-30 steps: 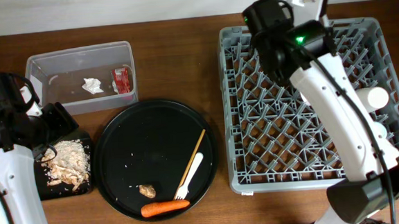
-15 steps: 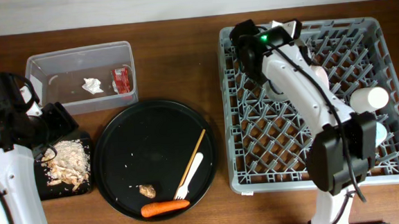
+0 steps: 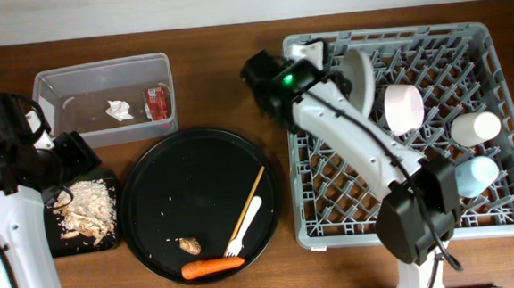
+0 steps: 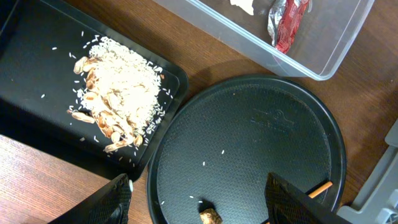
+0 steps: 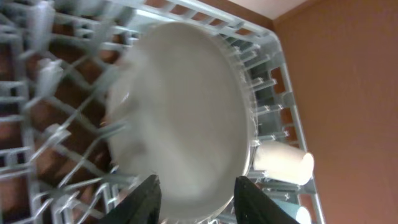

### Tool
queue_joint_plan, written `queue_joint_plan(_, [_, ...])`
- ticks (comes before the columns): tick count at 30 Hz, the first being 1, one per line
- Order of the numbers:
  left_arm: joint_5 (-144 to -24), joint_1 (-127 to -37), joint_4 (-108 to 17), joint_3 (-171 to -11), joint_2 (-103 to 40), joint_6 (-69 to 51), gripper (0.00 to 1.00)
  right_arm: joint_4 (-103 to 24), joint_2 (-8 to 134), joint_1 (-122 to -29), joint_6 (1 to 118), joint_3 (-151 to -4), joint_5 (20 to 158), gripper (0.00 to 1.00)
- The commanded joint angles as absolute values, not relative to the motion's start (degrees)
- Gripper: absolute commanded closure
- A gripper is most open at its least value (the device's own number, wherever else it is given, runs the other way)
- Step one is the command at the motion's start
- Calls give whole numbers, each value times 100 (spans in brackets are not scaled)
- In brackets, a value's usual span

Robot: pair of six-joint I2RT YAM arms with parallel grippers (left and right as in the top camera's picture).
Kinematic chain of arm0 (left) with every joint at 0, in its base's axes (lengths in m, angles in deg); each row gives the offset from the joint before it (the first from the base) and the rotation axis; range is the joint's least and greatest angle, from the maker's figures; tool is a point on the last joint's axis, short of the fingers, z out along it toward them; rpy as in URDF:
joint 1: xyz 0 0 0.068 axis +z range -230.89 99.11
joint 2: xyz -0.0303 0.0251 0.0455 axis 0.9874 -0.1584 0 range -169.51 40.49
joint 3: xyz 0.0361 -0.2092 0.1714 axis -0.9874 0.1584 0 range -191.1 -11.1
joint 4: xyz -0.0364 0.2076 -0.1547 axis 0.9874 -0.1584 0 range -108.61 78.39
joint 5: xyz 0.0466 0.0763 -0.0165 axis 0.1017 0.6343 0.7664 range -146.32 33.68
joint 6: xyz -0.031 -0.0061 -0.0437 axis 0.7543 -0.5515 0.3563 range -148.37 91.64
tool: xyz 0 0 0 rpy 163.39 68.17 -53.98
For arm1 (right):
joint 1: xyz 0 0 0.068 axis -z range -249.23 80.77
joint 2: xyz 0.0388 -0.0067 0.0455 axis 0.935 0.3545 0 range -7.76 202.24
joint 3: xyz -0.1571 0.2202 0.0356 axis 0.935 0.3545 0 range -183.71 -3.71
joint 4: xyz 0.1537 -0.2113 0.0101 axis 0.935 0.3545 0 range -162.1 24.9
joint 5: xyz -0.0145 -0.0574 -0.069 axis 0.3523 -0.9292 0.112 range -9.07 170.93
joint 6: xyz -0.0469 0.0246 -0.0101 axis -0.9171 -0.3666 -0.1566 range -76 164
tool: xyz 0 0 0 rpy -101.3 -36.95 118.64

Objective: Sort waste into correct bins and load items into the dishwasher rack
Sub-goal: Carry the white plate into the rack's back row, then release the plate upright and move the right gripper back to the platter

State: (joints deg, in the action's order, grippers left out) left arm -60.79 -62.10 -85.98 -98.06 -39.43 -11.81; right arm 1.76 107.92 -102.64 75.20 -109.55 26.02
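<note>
– Right hand (image 5: 198,200): is it holding anything?
– Nothing. Its fingers are spread, over the white plate (image 5: 186,118) standing at the dishwasher rack's (image 3: 298,159) far left.
– And what comes next?
– Likely the chopstick (image 3: 248,201) on the round black tray (image 3: 152,186), near-left of that hand, slanting near-left to far-right. The left hand (image 4: 199,190) is wide open, empty, and looks farther off.

I see open room over the upper left of the round black tray (image 3: 178,176). The chopstick (image 3: 248,201), fork (image 3: 244,227), carrot (image 3: 213,268) and brown lump (image 3: 190,246) crowd its lower right. In the dishwasher rack (image 3: 370,238), my right arm (image 3: 346,134) crosses the middle. The small white cup (image 3: 475,128) and light blue cup (image 3: 475,175) block the right.
</note>
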Motion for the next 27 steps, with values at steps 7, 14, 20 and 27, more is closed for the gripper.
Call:
queue_joint_plan(7, [-6142, -6186, -8633, -9845, -3900, -1126, 32, 366, 9949, -10190, 7603, -10953, 3170, 45])
queue_joint_plan(14, [-6144, -6186, -8649, -9845, -3900, -1124, 32, 373, 9273, -8199, 6854, -10951, 4416, 65])
queue_joint_plan(20, [-6144, -6186, -8646, -9845, -3900, -1124, 32, 205, 9568, -6584, 5503, -10944, 7576, 71])
queue_joint_plan(27, [-6144, -6186, -8646, -9845, -3900, -1124, 32, 93, 9992, -6321, 4720, -10944, 9135, 70])
